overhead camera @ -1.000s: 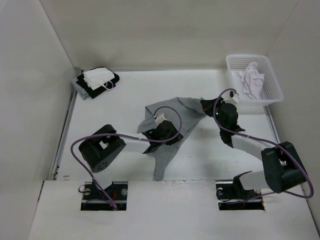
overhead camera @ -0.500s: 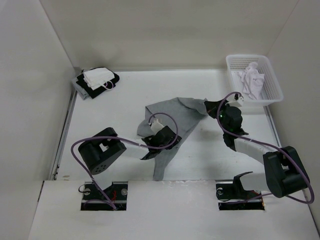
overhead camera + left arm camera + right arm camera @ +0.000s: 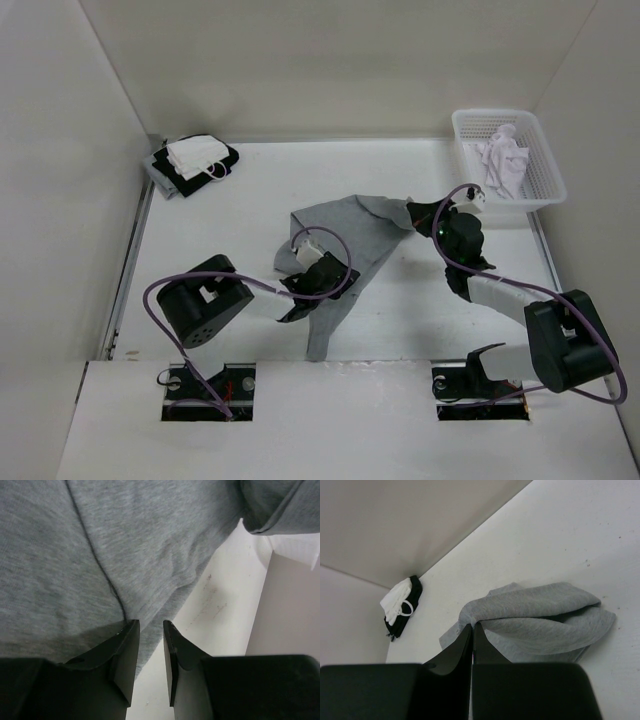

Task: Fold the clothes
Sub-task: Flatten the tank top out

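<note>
Grey knit cloth, a short-sleeved T-shirt, lies crumpled near the middle of the white desk, with one narrow end trailing toward the near edge between the two arm bases. The right claw is clenched on a raised fold at the shirt's right end, its fingers pressed together with the cloth bunched at their tips, so that corner is lifted off the desk while the rest sags back down in soft folds. The left claw hangs low over the shirt's near-left part, right at the hem beside a seam; its jaws stand slightly apart, and nothing shows clamped between them. A white plastic basket sits in the far right corner holding a crumpled white garment, well apart from the shirt. A black-and-white stack of clothes rests in the far left corner against the wall.
</note>
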Robot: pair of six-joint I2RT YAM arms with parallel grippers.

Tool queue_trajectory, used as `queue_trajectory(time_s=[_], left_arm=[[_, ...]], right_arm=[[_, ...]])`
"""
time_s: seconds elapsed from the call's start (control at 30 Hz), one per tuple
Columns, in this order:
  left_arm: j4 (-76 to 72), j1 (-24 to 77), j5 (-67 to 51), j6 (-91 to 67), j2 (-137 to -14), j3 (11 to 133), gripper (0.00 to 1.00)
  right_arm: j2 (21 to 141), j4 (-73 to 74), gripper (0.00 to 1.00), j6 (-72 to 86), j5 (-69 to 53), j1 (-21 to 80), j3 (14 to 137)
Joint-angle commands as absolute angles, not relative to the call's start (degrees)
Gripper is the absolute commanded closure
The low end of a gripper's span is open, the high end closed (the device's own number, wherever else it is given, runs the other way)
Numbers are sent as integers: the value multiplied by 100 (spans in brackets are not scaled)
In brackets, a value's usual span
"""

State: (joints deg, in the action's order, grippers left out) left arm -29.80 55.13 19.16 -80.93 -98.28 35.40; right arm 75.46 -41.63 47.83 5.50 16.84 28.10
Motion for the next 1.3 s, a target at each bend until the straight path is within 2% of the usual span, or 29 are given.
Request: queue_trajectory(time_s=[0.0,0.37,0.63,1.07,1.27], left_arm=[[-3243,5471,1802,-8314,-9941,3604,77],[-3208,5541,2153,-8165,-9413,3270,78],[-3050,5497,1846,-8244,-9914,3577,79],[-3059,5454,1828,-8148,-10037,3981,78],[-3059,5427,1828,-8068,-9993,4008,83]], right_arm=[[7471,-4606,99,4816,483,1622,2786],[7567,-4623,99,4825,448,1613,2812],[7515,-4649,99,4852,448,1613,2786],[7524,-4658,99,4852,439,1613,2778],[7471,-4658,99,4860,431,1613,2751]])
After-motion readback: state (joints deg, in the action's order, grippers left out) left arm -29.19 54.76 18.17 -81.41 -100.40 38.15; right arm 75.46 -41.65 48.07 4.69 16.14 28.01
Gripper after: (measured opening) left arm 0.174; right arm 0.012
